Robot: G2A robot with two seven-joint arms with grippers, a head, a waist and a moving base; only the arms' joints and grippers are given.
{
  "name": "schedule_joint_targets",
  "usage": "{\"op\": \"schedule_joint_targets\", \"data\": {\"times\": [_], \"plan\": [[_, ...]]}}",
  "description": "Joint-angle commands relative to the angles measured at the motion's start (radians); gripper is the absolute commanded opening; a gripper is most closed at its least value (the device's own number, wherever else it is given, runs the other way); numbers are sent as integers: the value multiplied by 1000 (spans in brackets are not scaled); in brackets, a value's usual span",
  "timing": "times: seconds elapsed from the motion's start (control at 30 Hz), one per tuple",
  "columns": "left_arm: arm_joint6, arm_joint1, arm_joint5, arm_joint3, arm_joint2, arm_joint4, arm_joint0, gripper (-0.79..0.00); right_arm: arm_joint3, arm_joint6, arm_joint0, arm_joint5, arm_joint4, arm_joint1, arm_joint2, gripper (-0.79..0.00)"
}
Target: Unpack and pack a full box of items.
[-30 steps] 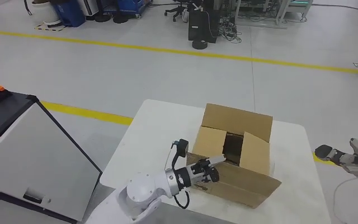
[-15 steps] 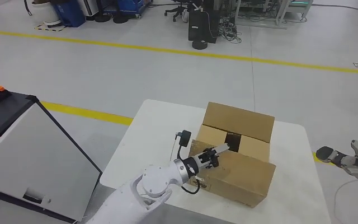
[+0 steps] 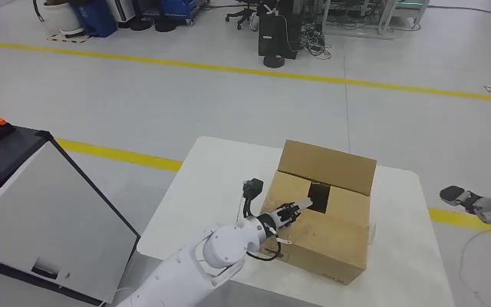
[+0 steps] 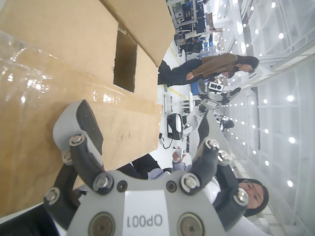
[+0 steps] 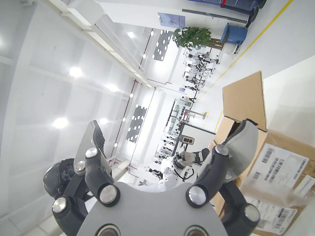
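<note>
While the left gripper [image 3: 295,209] leans on the near flap [image 3: 322,230] of the box [image 3: 326,253], its pincer is spread wide and holds nothing. One finger pad [image 4: 87,124] lies flat on the cardboard, and the other finger juts past the flap's edge into open air. The box sits on the white table [image 3: 207,176], its robot-side corner close to the table's edge. Its far flap [image 3: 326,163] is raised, and a dark gap [image 3: 318,198] shows between the folded flaps. Out beyond the box's right side and well apart from it, the right gripper [image 3: 460,196] hangs with its jaws just as wide, gripping nothing.

From where I stand, the weak spot is that single pad. Nothing clamps the flap, so I'd guess it will spring up once the pressure eases. A hard push might instead buckle the cardboard down into the gap, or shove the whole box toward the table's edge. Shiny clear tape [image 4: 29,74] on the flap could also let the pad skid.

A second ago the near flap hung outward over the box's front and the opening gaped broad. Now that flap is folded over the top and the opening has shrunk to a slot. The left arm has come farther over the box, and the right gripper has drifted a little.
</note>
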Motion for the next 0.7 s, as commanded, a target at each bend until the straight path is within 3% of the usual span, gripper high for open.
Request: {"op": "schedule_joint_targets", "data": {"times": [0.0, 0.13, 0.6, 0.67], "plan": [[2, -1, 28, -7, 0, 25, 0, 0, 3, -47, 34, 13, -38, -1, -25, 0], [-6, -2, 62, -25, -5, 62, 5, 0, 26, -127, 109, 48, -134, -3, -96, 0], [-18, -1, 76, -36, -5, 80, 4, 0, 28, -129, 105, 59, -144, -4, -104, 0], [-18, -1, 76, -36, -5, 80, 4, 0, 24, -174, 120, 85, -182, -6, -132, 0]]}}
